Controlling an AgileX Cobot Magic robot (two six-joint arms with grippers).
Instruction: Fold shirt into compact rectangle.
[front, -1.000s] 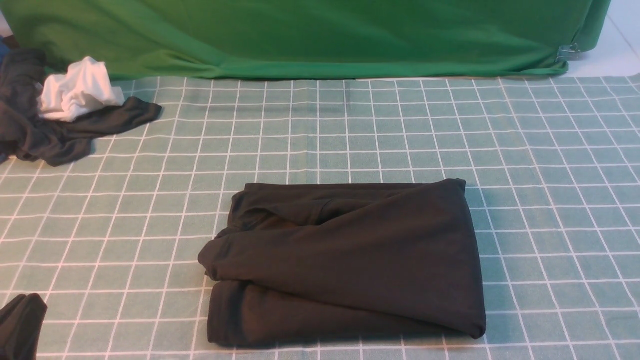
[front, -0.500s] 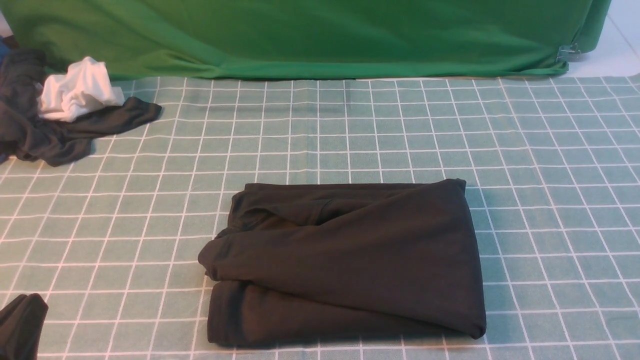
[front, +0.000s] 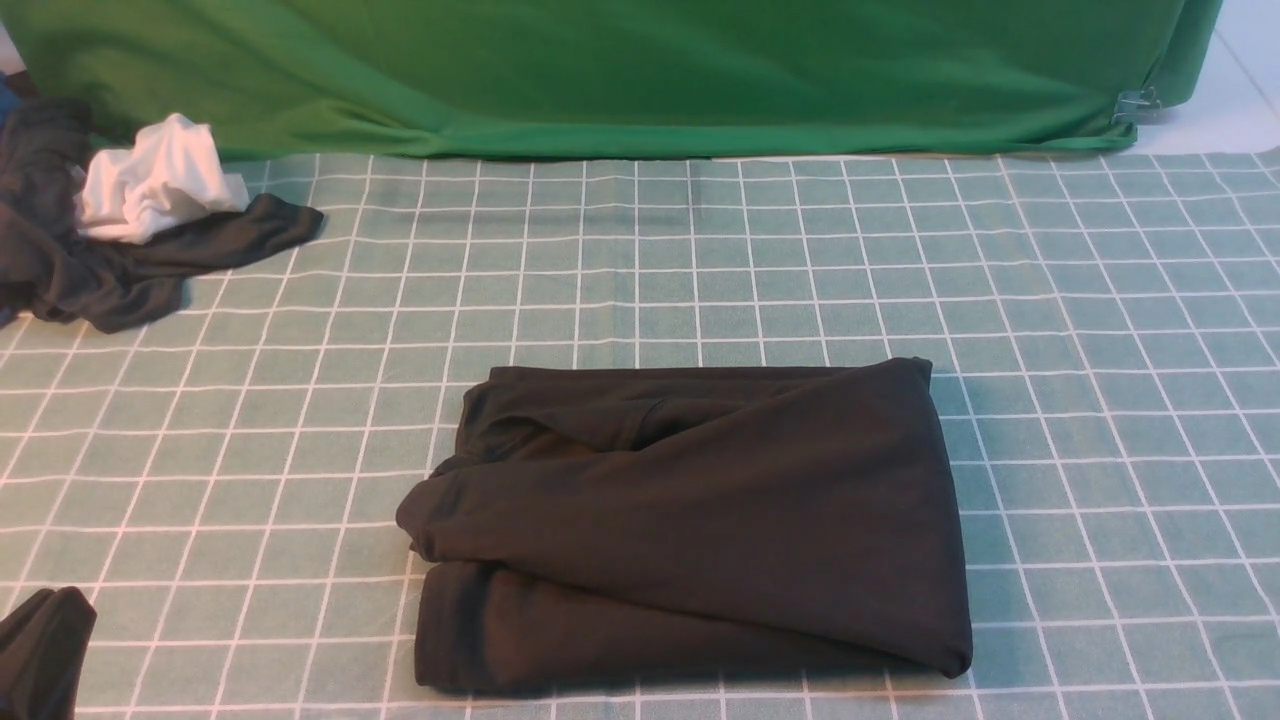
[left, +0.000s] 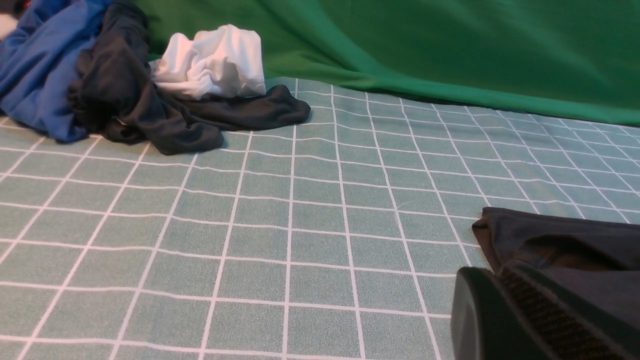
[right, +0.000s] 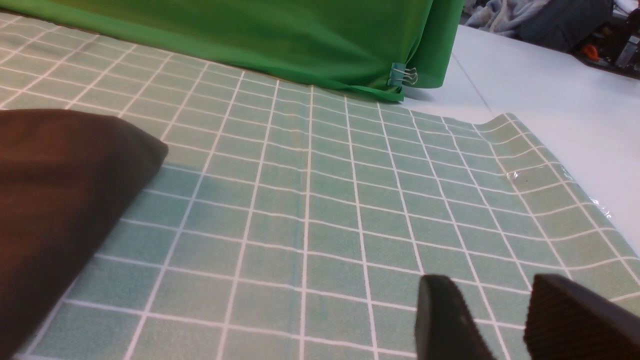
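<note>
The black shirt (front: 700, 520) lies folded into a rough rectangle on the checked cloth, near the front middle; its print and neck label are hidden. Only my left gripper's fingertips show in the front view. In the left wrist view, both fingers of my left gripper (left: 562, 287) show low by the shirt's folded corner (left: 565, 235), shut together on nothing. My right gripper (right: 487, 300) hovers over bare cloth, its jaws apart and holding nothing, with the shirt's edge (right: 55, 190) well off to the side.
A dark grey garment (front: 120, 270) bunched with a white cloth (front: 160, 180) lies at the back left, beside a blue garment (left: 40, 65). My left gripper's fingertips show at the front left corner. A green backdrop (front: 600, 70) closes the back. The tablecloth's curled edge (right: 575, 175) ends at the right.
</note>
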